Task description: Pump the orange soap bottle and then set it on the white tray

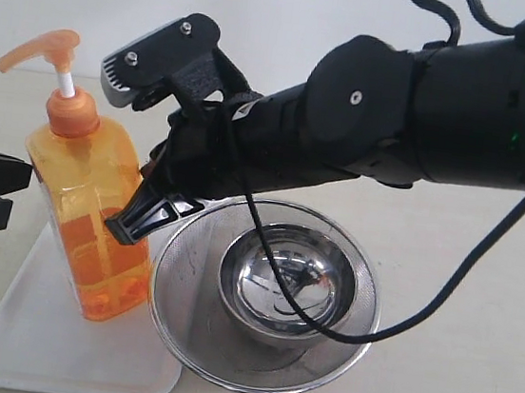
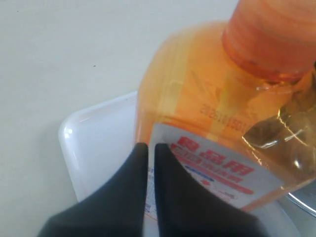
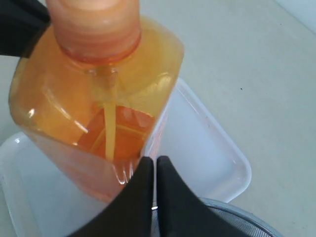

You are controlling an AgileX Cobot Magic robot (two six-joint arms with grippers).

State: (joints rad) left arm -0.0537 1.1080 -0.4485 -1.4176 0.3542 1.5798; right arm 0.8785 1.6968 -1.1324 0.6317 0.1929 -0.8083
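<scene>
The orange soap bottle (image 1: pixel 89 204) stands on the white tray (image 1: pixel 34 341), leaning slightly, with its pump head (image 1: pixel 46 45) raised. My right gripper (image 1: pixel 124 229) reaches across from the right; its shut fingertips rest against the bottle's right side, holding nothing. Coming in from the left edge, my left gripper (image 1: pixel 14 190) sits close to the bottle's left side. The left wrist view has the shut gripper (image 2: pixel 150 146) in front of the bottle (image 2: pixel 197 98) and its label, above the tray (image 2: pixel 98 133). In the right wrist view the shut gripper (image 3: pixel 154 160) is beside the bottle (image 3: pixel 89 89) over the tray (image 3: pixel 207 148).
A round steel mesh strainer (image 1: pixel 185 283) holding a steel bowl (image 1: pixel 286 281) stands right of the tray, its rim overlapping the tray's edge. The right arm and its cable hang over the strainer. The strainer's rim (image 3: pixel 237 217) shows below the right gripper.
</scene>
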